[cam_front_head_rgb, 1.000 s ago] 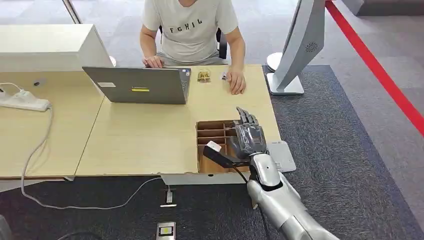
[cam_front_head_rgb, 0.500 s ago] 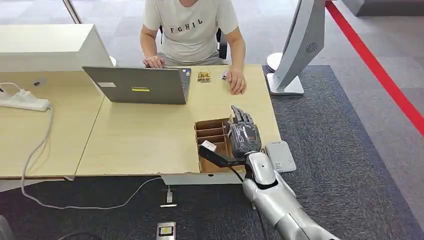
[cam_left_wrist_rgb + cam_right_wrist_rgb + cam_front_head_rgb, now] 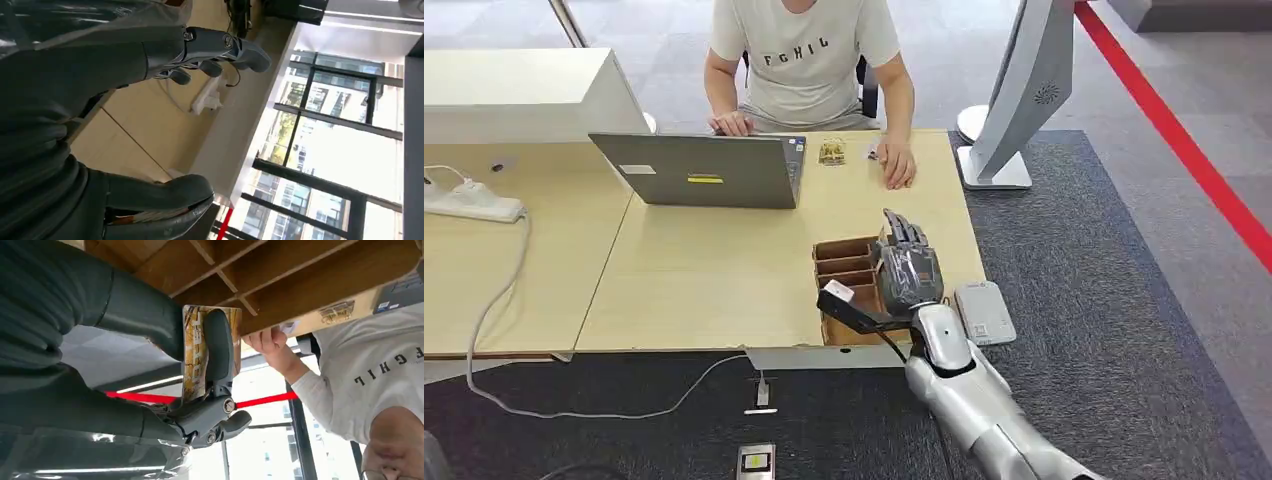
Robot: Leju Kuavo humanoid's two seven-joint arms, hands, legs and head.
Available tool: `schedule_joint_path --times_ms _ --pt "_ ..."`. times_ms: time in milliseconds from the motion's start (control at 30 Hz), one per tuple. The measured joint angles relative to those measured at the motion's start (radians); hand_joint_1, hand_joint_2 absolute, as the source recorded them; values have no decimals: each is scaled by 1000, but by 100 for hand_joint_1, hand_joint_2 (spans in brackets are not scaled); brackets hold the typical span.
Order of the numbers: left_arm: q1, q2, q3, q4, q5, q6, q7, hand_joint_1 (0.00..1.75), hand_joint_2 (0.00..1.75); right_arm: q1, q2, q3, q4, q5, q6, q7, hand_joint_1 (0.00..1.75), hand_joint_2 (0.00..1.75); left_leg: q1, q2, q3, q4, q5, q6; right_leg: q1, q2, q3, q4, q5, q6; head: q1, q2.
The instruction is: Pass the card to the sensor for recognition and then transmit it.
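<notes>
My right hand (image 3: 909, 268) hovers over the brown cardboard divider box (image 3: 844, 250) at the table's near right edge. It pinches a card (image 3: 192, 355) with a yellow-brown print between thumb and a finger (image 3: 219, 345); in the head view the card (image 3: 840, 292) shows as a small pale corner by the thumb. The grey card sensor (image 3: 984, 312) lies flat on the table just right of the hand. In the left wrist view my left hand (image 3: 100, 75) holds nothing, its fingers spread.
A person sits across the table with one hand (image 3: 896, 165) on the tabletop and the other at a grey laptop (image 3: 704, 170). Small items (image 3: 831, 152) lie beside the laptop. A white kiosk stand (image 3: 1014, 100) stands off the table's right corner. A power strip (image 3: 469, 200) lies far left.
My right hand has shifted a little left and farther over the divider box with the card, uncovering more of the sensor. The person has stayed put.
</notes>
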Motion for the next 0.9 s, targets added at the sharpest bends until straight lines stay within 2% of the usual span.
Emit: schedule_joint_path --times_ms 233,500,733,900 --pt "0 0 -4 0 -12 24 0 3 175 -4 -3 -5 -78 16 -77 21 175 175 0 0 0 0 0 0 0 0 0 0 0 0 0 0" --pt "0 0 -5 1 -9 30 0 2 175 21 -8 -5 -238 51 -69 42 175 175 0 0 0 0 0 0 0 0 0 0 0 0 0 0" --pt "-2 0 -4 1 6 -15 0 2 175 9 23 -2 -249 39 -47 18 175 175 0 0 0 0 0 0 0 0 0 0 0 0 0 0" --pt "-1 0 -4 4 11 -42 0 2 175 -41 60 -1 -187 24 -51 8 175 175 0 0 0 0 0 0 0 0 0 1 0 0 0 0"
